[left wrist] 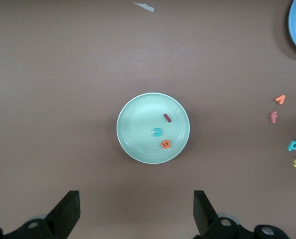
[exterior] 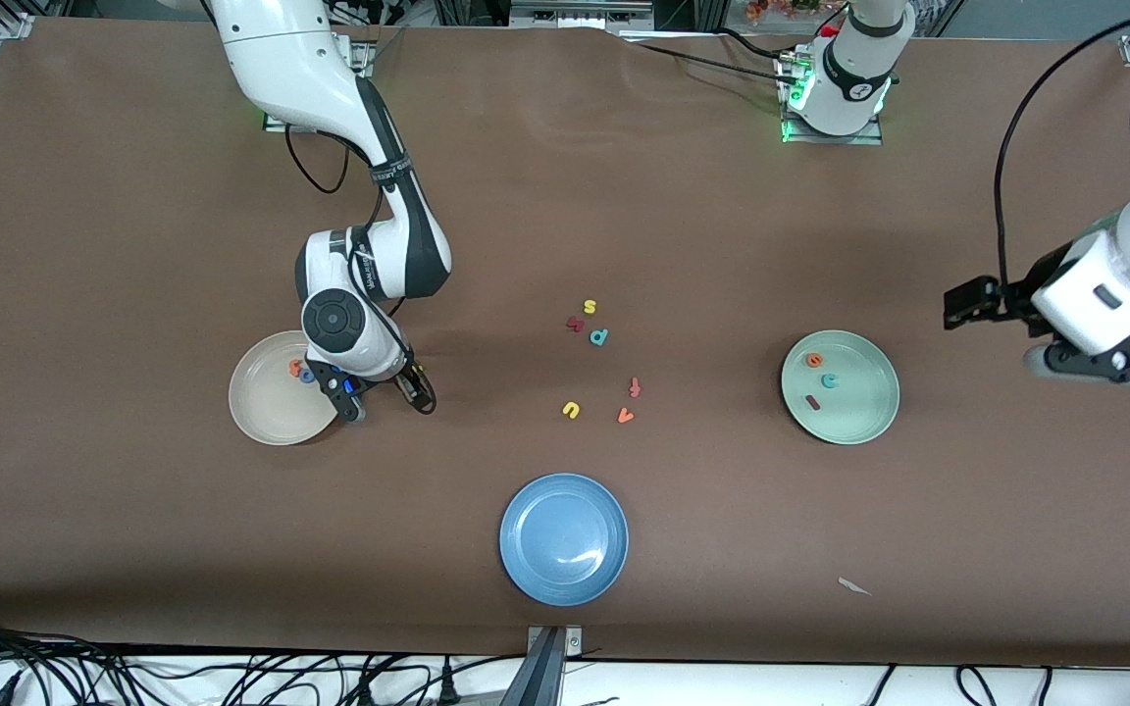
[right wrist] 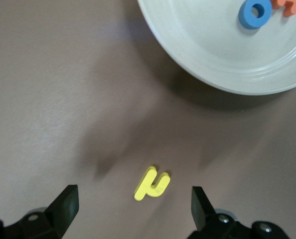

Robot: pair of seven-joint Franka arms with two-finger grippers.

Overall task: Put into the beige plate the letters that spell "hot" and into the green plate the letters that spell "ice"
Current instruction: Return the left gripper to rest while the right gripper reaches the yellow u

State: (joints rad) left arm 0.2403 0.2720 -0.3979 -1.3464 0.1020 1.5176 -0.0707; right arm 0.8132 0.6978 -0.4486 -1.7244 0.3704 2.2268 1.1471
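While right fingers spread over yellow h, beige plate cut off, left fingers spread.

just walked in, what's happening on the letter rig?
Sorting letters into plates. The green plate already has i, c, e. The beige plate holds o and t; the yellow h lies on the table beside it, under the open right gripper. The left gripper is moving, open, high above the table.
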